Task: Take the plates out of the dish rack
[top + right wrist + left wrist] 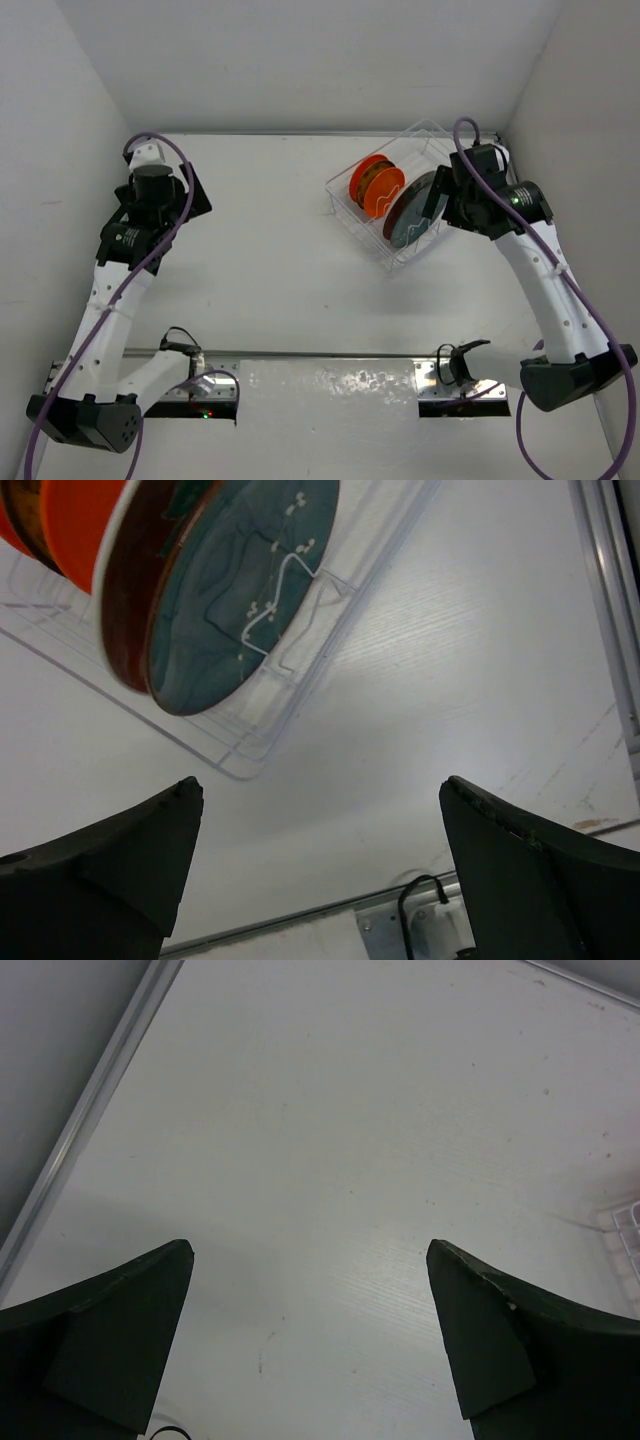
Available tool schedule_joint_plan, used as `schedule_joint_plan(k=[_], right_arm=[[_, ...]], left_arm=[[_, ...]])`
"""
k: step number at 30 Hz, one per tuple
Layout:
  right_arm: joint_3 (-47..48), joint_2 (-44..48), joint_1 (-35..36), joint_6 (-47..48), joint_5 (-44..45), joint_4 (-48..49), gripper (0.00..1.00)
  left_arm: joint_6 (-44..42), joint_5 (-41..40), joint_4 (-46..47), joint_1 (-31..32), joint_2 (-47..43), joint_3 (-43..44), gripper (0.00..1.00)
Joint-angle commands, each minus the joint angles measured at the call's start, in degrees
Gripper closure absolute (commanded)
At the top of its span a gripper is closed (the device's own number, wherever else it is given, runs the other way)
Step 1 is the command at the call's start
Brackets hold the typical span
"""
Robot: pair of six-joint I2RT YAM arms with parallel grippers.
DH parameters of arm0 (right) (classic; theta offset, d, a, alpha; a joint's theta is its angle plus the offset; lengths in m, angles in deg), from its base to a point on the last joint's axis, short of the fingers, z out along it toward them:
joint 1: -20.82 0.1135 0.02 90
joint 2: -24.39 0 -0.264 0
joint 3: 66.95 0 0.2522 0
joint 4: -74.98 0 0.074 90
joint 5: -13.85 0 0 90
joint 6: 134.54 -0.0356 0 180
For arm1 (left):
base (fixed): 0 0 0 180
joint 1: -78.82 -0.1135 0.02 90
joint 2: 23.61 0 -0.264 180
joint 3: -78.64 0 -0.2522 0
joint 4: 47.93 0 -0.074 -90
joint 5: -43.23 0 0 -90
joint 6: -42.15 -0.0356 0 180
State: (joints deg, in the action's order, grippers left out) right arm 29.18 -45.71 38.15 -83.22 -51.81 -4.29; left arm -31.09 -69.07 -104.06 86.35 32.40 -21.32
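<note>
Teal plate (240, 590) | in dish rack (288, 715) | ahead of spread right pincer (318, 785)

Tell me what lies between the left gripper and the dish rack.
Nothing: only bare table separates the left gripper from the dish rack. The top view shows it, and the left wrist view agrees.
</note>
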Motion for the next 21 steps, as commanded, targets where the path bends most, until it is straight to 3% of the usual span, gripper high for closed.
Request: schedule_joint_plan(k=[1,11,14,19,21], right_arm=[[0.4,1.0,-0.3,-1.7,-2.1,6.0,0.01],[3.4,-8.7,-5.2,-19.0,-2.5,9.9,0.03],[3.4,-12.1,-7.7,-22.9,-4.3,11.8,0.08],[0.1,-14.0,-7.7,-24.3,-5.3,21.4,0.3],[-0.2,-15.0,-7.7,-25.0,-5.2,22.4,0.3]], left_arm=[[-1.1,-0.5,2.7,0.7,-1.3,-0.1,0.0],[-1.4,1.8,1.7,1.6,0.4,2.1,0.0],[-1.5,2.3,1.4,2.0,0.3,1.9,0.0],[-1.7,2.5,1.8,2.3,-0.4,-0.2,0.0],[-1.9,2.7,1.9,2.6,-0.5,-0.7,0.0]])
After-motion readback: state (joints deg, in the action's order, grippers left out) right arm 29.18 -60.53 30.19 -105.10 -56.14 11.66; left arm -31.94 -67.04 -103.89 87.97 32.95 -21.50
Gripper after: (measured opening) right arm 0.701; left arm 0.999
